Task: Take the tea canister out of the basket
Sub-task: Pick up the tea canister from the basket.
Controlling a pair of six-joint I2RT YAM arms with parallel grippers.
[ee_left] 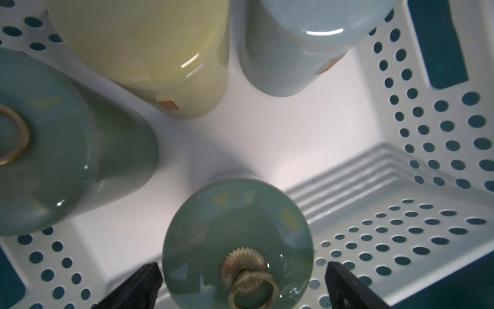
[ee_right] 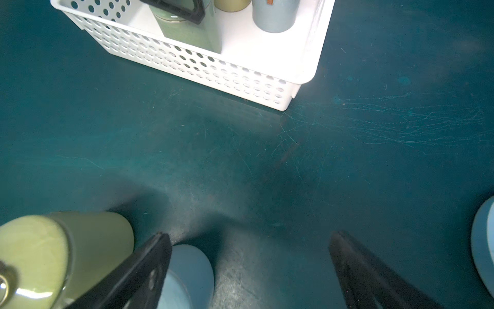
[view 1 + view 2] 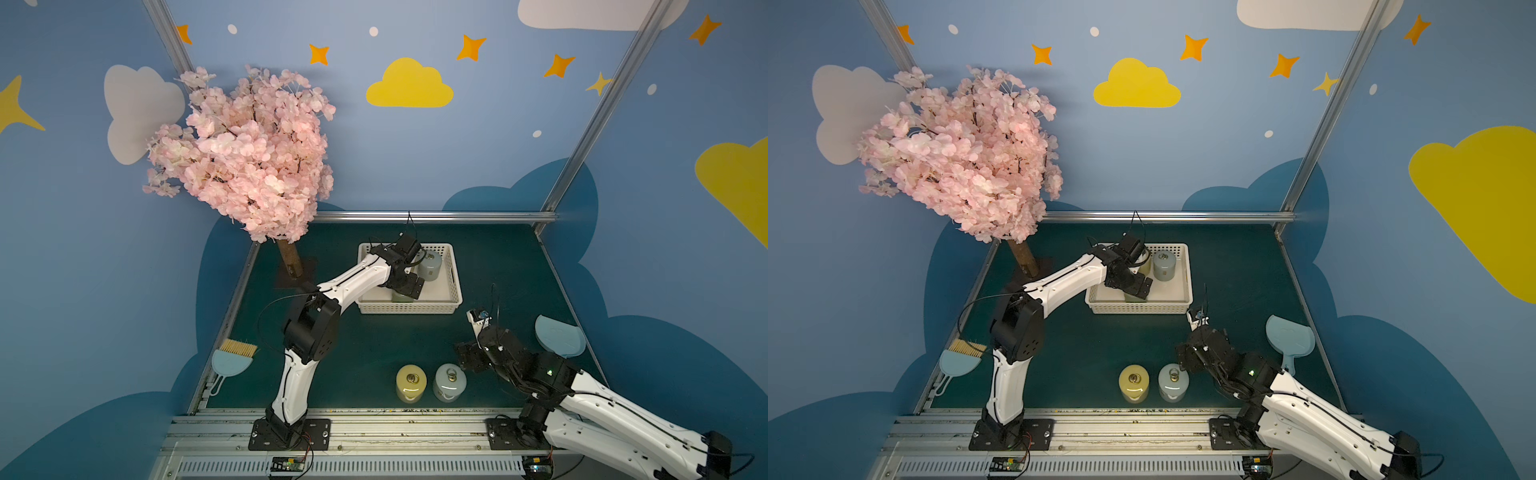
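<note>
Both top views: left pincer hangs inside the white basket, over a green canister by the front wall; arm hides most of it; grey-blue canister stands further back; a yellow canister and a pale blue canister stand together on the green surface, outside the basket, likely a drop-off spot; right pincer just beside them

Left wrist: jaws wide apart, one finger either side of the green canister's lid, neither touching; open, straddling, nothing gripped; looks lined up for a squeeze on the body below the ring handle; second green canister and cream canister stand apart, leaving finger room

Right wrist: right pincer open, empty, over bare surface; seemingly parked clear of the basket so the left arm can work
</note>
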